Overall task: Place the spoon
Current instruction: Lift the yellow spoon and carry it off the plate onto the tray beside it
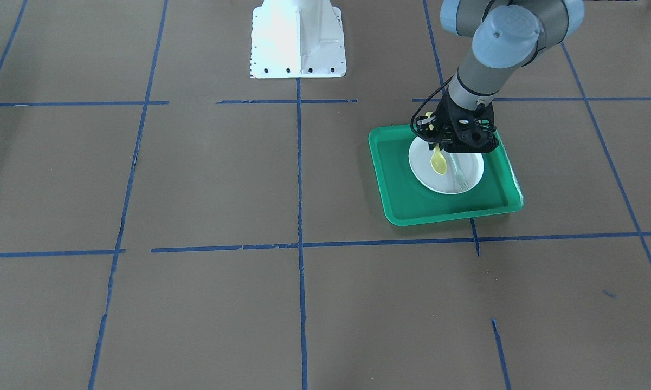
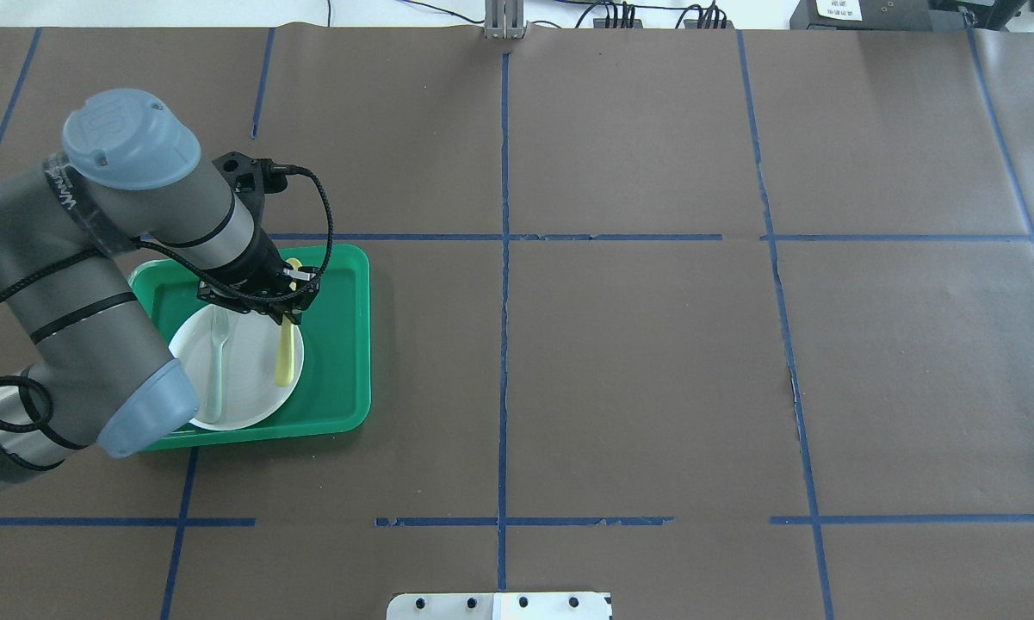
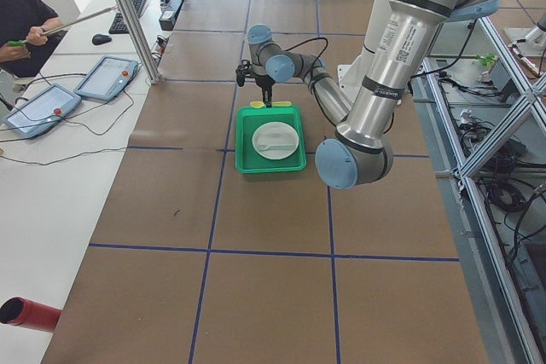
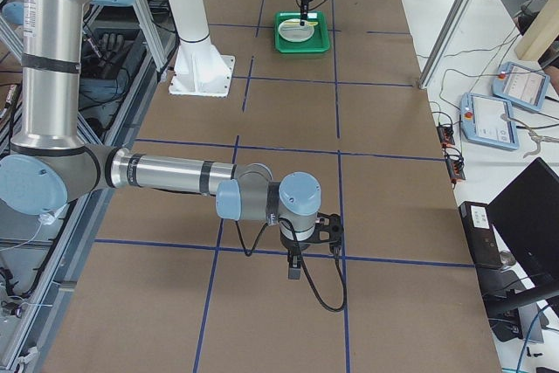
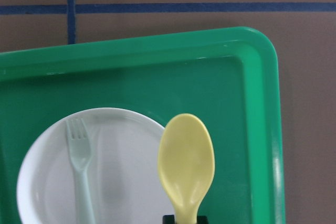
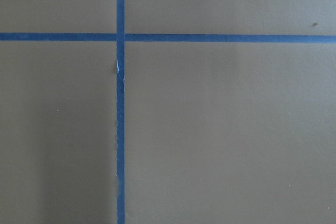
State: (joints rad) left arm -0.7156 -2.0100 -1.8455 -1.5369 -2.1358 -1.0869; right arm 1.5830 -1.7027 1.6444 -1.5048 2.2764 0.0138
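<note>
My left gripper [image 1: 438,145] is shut on the handle of the yellow spoon [image 1: 439,161]. The spoon hangs bowl-down, closer to level than upright, just above the white plate [image 1: 428,176]. In the overhead view the gripper [image 2: 286,312] holds the spoon [image 2: 285,355] over the plate's [image 2: 250,379] right part. In the left wrist view the spoon's bowl [image 5: 186,161] sits over the plate's [image 5: 121,171] right rim. My right gripper [image 4: 297,261] hangs over bare table far from the tray; I cannot tell if it is open or shut.
The plate sits in a green tray [image 1: 412,208] with raised edges, also seen from overhead [image 2: 344,344]. A pale translucent fork [image 2: 217,362] lies on the plate's left part. A white robot base [image 1: 297,40] stands at the table's edge.
</note>
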